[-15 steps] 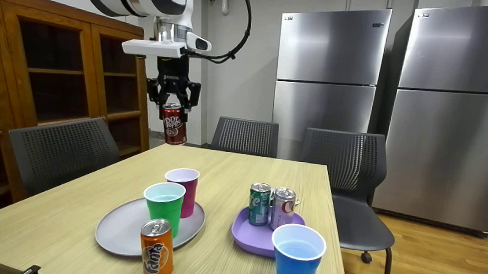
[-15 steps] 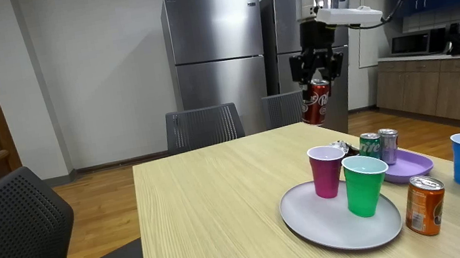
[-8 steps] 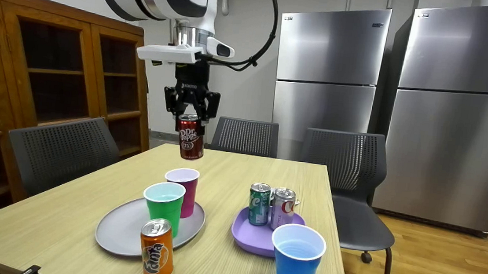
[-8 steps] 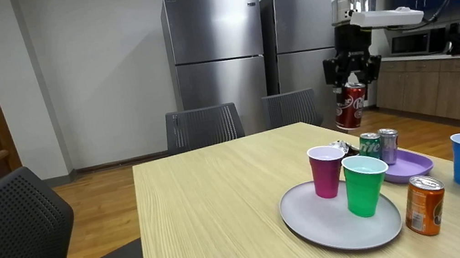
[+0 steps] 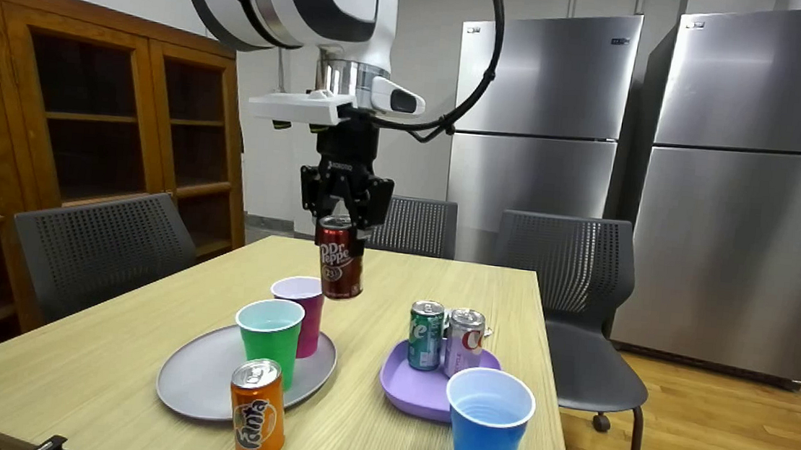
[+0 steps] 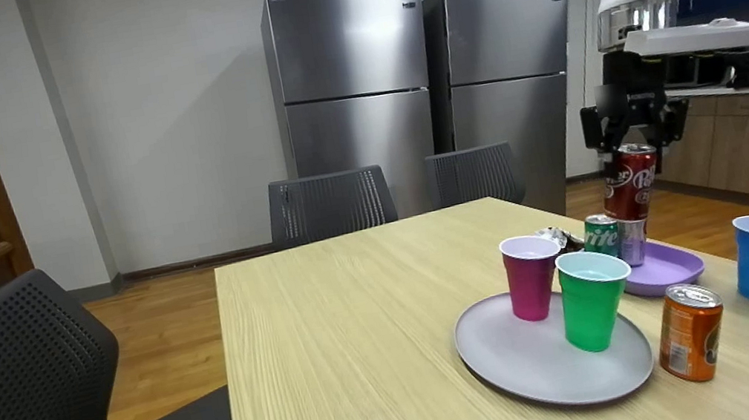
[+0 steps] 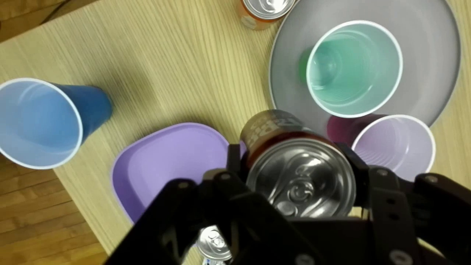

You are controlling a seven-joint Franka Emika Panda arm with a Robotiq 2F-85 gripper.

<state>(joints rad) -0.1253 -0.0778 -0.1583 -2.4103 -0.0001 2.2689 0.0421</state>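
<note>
The red soda can [image 5: 337, 270], labelled Dr Pepper, is gripped by the gripper [image 5: 339, 241], whose jaws are closed on its sides near the top (in the wrist view its silver end faces the camera). It hangs in the air over the table [image 6: 338, 358], roughly upright and apart from the surface. Seen from the wrist, the can sits between the gray plate [image 7: 430, 55] on one side and the purple dish [image 7: 176, 154] on the other. The maroon cup [image 6: 532, 286] stands on the plate, nearer to the can than the green cup [image 6: 593, 310] on the same plate. Just beside that plate is the orange can [image 6: 691, 336]. In an exterior view the green can [image 5: 425, 337] and the lilac can [image 5: 464, 345] stand side by side in the far end of the dish. The blue cup [image 5: 487, 439] is near the dish, close to the table's edge. Farther out are gray chairs [image 5: 562, 264], steel fridges [image 5: 540, 78] and a wooden cabinet [image 5: 152, 123].
</note>
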